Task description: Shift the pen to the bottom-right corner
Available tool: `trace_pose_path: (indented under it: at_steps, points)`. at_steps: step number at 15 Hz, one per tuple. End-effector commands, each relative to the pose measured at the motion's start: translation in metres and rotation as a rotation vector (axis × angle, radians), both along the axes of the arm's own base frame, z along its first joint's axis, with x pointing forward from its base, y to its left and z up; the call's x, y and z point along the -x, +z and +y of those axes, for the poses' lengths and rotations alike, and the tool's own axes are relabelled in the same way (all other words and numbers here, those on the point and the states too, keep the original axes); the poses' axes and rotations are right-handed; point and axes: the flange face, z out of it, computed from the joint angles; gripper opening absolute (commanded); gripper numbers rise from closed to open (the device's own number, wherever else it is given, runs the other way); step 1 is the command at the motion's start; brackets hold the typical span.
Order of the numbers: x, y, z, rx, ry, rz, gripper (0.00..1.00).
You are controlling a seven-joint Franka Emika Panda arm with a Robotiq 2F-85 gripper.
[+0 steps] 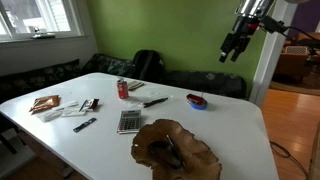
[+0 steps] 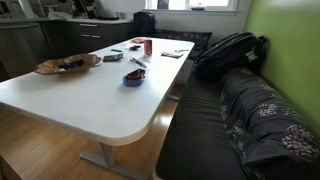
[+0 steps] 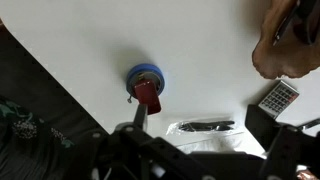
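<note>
The pen (image 1: 155, 102), slim and dark, lies on the white table between the red can and the blue bowl. In the wrist view it lies (image 3: 205, 126) amid a pale glare just beyond my fingers. It shows small in an exterior view (image 2: 137, 62). My gripper (image 1: 236, 44) hangs high above the table's right end, open and empty. Its dark fingers frame the bottom of the wrist view (image 3: 200, 145). A rounded corner of the tabletop (image 2: 138, 126) shows bare, and I cannot tell which corner is the bottom-right one.
A blue bowl (image 1: 197, 101) with a red object sits near the pen. A red can (image 1: 123, 88), grey calculator (image 1: 129, 121), short dark marker (image 1: 84, 125) and wooden bowl (image 1: 176, 150) also stand on the table. A bench with a backpack (image 2: 228, 52) runs along one side.
</note>
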Motion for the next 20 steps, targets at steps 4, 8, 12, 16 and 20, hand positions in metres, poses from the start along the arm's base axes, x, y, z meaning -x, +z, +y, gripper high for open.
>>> trace_pose_path:
  at_steps: [4,8,12,16,20]
  points:
    - [-0.004,-0.017,0.019,0.005,0.005,0.025,1.00]
    - [0.003,-0.079,0.090,0.022,0.022,0.164,1.00]
    - [0.005,-0.130,0.175,0.004,0.017,0.191,1.00]
    - [0.006,-0.131,0.198,-0.020,0.011,0.134,1.00]
    - [-0.008,-0.133,0.207,-0.038,-0.003,0.122,1.00]
